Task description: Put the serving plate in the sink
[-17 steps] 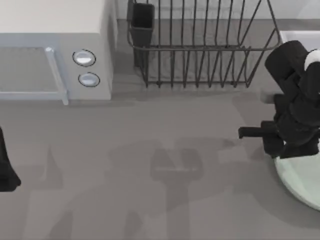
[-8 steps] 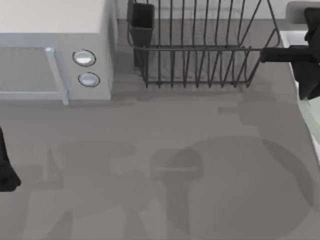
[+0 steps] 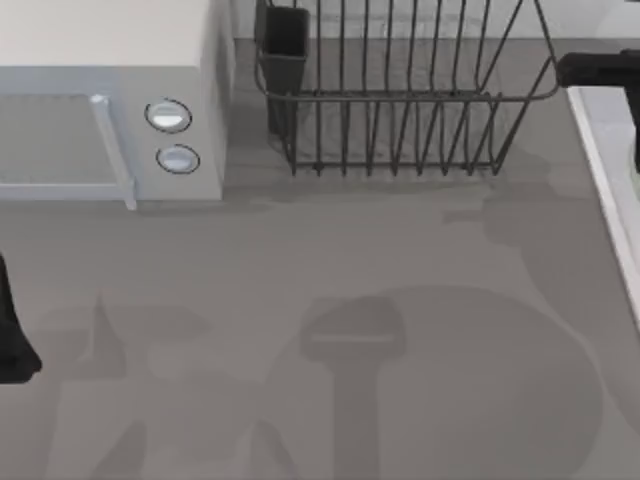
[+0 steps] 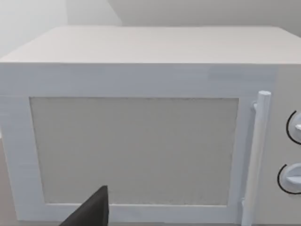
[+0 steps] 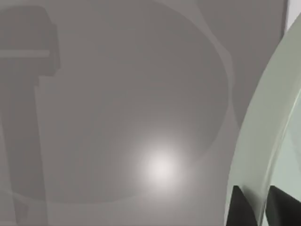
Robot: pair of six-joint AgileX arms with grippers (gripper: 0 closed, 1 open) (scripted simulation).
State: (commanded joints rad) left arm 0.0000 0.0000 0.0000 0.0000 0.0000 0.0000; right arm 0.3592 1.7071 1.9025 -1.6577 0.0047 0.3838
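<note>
The serving plate (image 5: 258,122) is a pale mint-green disc, seen edge-on in the right wrist view and lifted clear above the grey table. My right gripper (image 5: 261,200) is shut on its rim, with one dark finger on each face. In the top view my right arm (image 3: 598,70) reaches in at the far right, over the sink's pale raised rim (image 3: 603,170). The plate's large round shadow (image 3: 470,390) lies on the table. My left arm (image 3: 12,335) stays parked at the table's left edge, and one of its fingers (image 4: 89,212) shows in front of the microwave.
A white microwave (image 3: 110,110) stands at the back left. A dark wire dish rack (image 3: 400,90) stands at the back centre, just left of the sink. The grey tabletop (image 3: 300,260) spreads in front of them.
My right arm has carried the plate from the table's front right towards the back and right, over the sink's rim. The plate's shadow has widened on the table. The left arm has not moved.
</note>
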